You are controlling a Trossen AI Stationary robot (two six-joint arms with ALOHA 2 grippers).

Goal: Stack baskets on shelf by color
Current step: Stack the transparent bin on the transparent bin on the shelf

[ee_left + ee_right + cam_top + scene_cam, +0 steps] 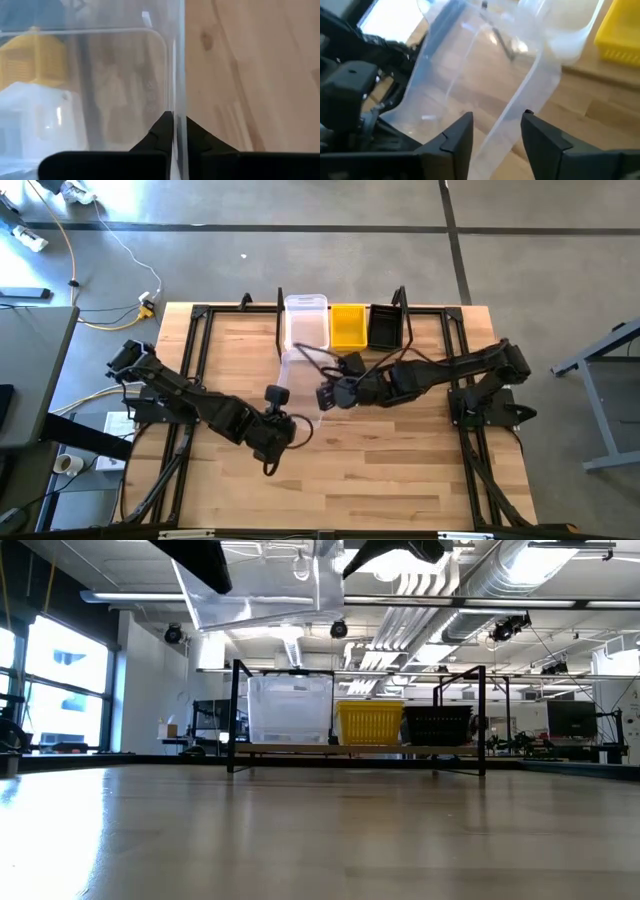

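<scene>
- A clear basket (125, 85) is seen right against the left wrist camera, its thin wall pinched between the two dark fingers (160, 137) of the left gripper (283, 420), which are closed tight on it.
- The same clear basket (475, 85) is seen in the right wrist view, with a wall passing between the fingers of the right gripper (495, 135); these are spread wide and clear of the plastic on both sides.
- In the high view the clear basket (293, 370) is held up over the table (400, 470), between the two grippers and just in front of the shelf (420, 330).
- On the shelf three stacks are lined up side by side: clear baskets (305, 320) on the left, yellow baskets (348, 326) in the middle, black baskets (383, 326) on the right.
- From the low view the clear stack (290, 708) is shown taller than the yellow (370, 723) and black (437, 725) ones; how many baskets are nested in each cannot be counted.
- The right gripper (330, 394) and dangling cables are placed in front of the shelf's left half.
- In the low view both arms are cut off at the upper edge, and only the underside of the lifted basket (270, 590) is made out.
- Cables (110, 240) are strewn on the floor beyond the table.
</scene>
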